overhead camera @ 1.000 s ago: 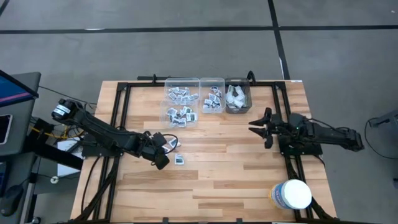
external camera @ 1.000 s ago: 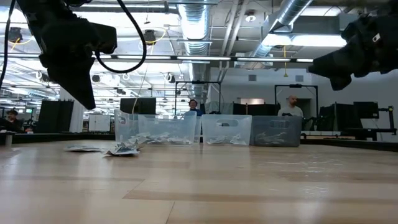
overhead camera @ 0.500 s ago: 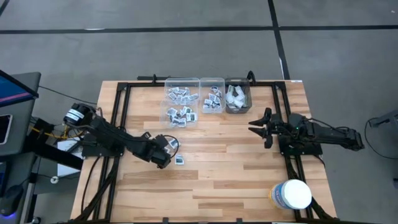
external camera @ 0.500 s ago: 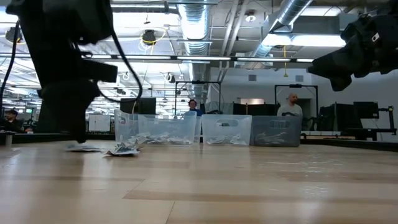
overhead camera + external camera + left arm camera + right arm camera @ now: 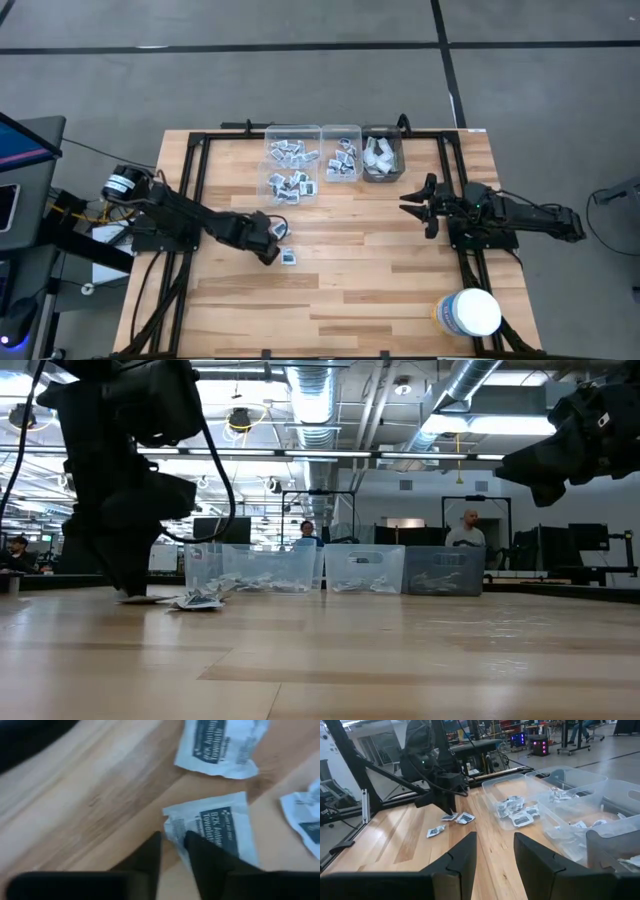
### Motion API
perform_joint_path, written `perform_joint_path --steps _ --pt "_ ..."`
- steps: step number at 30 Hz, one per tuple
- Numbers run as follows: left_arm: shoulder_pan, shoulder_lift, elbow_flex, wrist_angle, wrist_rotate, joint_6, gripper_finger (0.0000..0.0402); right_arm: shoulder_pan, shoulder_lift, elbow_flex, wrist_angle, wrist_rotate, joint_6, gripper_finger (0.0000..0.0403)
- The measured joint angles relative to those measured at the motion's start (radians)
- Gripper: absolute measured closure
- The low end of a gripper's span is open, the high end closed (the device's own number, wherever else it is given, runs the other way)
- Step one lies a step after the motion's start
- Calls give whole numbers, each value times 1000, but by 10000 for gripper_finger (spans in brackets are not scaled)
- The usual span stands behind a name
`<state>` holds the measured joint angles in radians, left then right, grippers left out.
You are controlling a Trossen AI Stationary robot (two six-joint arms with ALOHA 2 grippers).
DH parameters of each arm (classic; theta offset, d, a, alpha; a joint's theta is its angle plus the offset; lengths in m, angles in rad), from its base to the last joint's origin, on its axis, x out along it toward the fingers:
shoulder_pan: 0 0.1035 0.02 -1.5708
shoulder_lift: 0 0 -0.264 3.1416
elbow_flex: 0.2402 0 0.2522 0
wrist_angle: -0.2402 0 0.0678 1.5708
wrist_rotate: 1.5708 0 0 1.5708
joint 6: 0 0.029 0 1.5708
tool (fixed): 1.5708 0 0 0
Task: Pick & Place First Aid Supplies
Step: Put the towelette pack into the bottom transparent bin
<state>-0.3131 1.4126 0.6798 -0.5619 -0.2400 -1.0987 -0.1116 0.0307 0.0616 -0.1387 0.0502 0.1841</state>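
Three small white packets with dark print lie flat on the wooden table (image 5: 380,280). In the left wrist view these are one packet (image 5: 220,827) at the fingers, a second (image 5: 220,745) beyond it and a third (image 5: 305,820) to the side. My left gripper (image 5: 172,842) is down at the table left of centre (image 5: 271,250), open. One finger stands on the bare wood and the other over the packet. My right gripper (image 5: 408,203) hovers open at the right, with nothing between its fingers (image 5: 492,850). My left gripper comes from above, steeply slanted, with its fingertips on either side of the nearest packet's edge (image 5: 170,822). One finger (image 5: 200,852) covers part of the packet. Whether the pads touch it I cannot tell. The packet lies flat on the table.
Three clear bins (image 5: 293,160), (image 5: 342,152), (image 5: 382,152) holding more packets stand in a row at the far edge. A big white round tub (image 5: 468,313) stands at the near right corner. Black frame rails (image 5: 190,200) run along both sides. People show in the room behind.
My left gripper has come down from above the table to the tabletop and shifted a little toward the left, onto the loose packets. The packets and my right arm have kept still.
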Motion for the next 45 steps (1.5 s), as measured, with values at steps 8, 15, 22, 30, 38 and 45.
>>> perform_joint_path --steps 8,15,22,30,38,45 --pt "7 -135 -17 23 67 24 394 -2 0 0 -1 2 0 278" --pt "7 -288 -12 83 -46 24 397 -2 0 0 -2 2 0 278" --pt "36 -411 -12 243 -409 52 395 -2 0 0 -2 2 1 278" --pt "271 -413 -11 405 -400 206 395 -1 0 0 -2 1 1 278" --pt "480 -395 -10 428 -247 295 394 0 0 -1 5 1 1 278" --pt "583 -345 -10 438 -164 320 394 0 0 -2 8 2 1 278"
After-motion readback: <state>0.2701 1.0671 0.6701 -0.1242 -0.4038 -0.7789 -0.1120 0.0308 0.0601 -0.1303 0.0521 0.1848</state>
